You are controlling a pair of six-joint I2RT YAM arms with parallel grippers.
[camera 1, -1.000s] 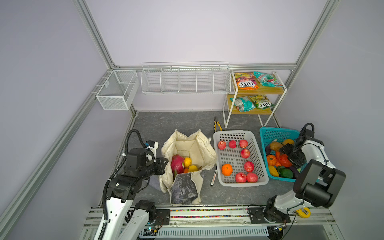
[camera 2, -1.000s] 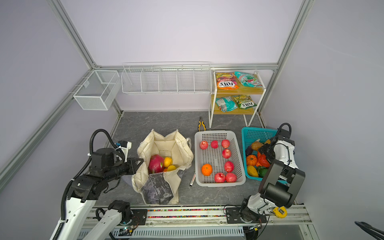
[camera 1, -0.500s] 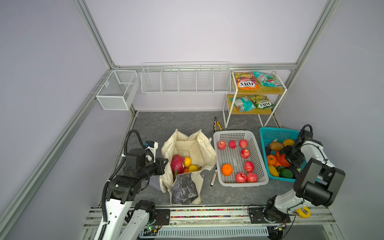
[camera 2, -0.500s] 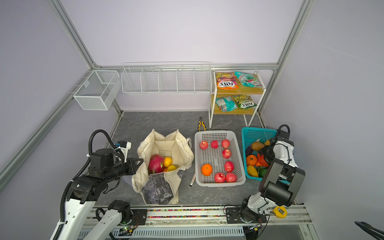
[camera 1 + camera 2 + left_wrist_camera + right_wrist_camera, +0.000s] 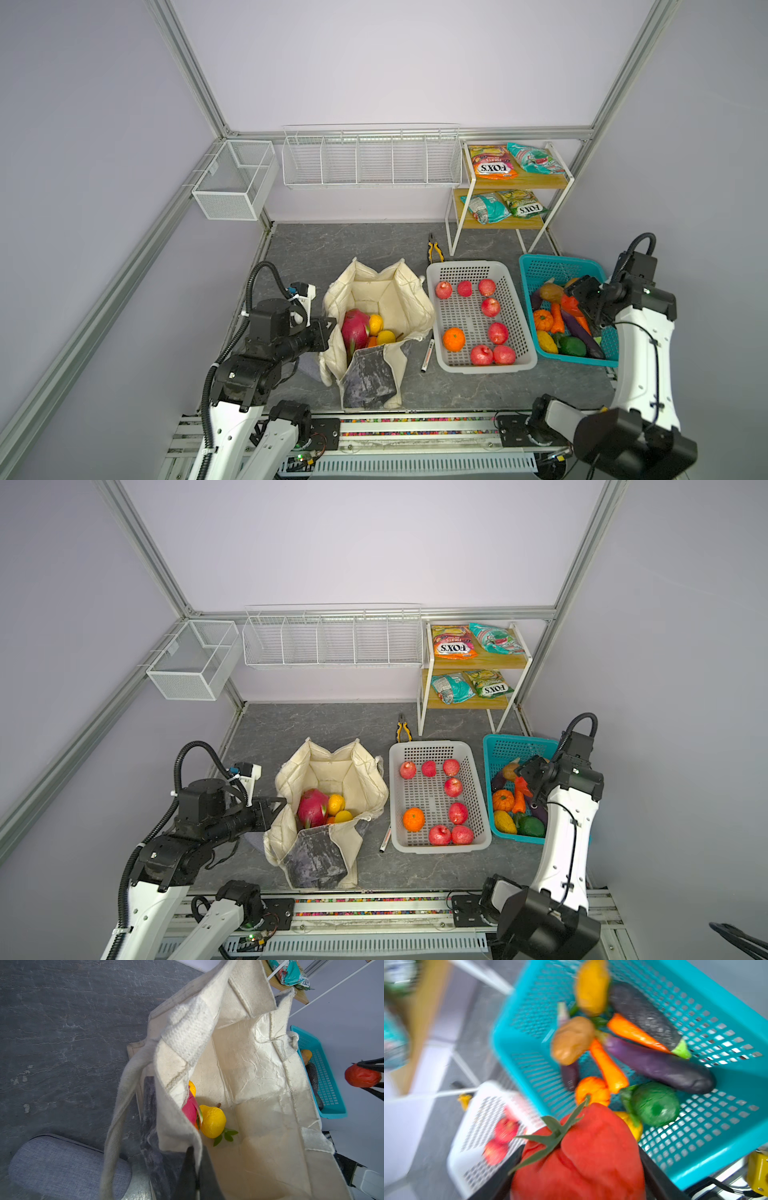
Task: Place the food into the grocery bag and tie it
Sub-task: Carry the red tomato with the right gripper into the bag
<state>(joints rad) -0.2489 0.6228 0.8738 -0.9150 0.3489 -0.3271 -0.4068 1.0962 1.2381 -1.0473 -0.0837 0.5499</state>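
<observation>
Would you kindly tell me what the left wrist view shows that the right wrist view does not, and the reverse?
Only the left wrist view: the left gripper pinching the rim of the bag, with a yellow fruit inside. Only the right wrist view: carrots, a green pepper and red apples. Both: the teal basket and the red fruit held in the right gripper.

The glossy orange snack packet point(image 5: 493, 162) on the top board of the white-framed wooden shelf rack point(image 5: 540, 183), upper right of centre in both top views, bears the brand FOX'S in black on a white patch, seen upside down, with a smaller word that looks like FRUITS next to it. The green-and-yellow packet point(image 5: 523, 203) on the lower board shows the same FOX'S mark, also upside down. Print on the teal packet point(image 5: 534, 158) beside the orange one is too small to read.
</observation>
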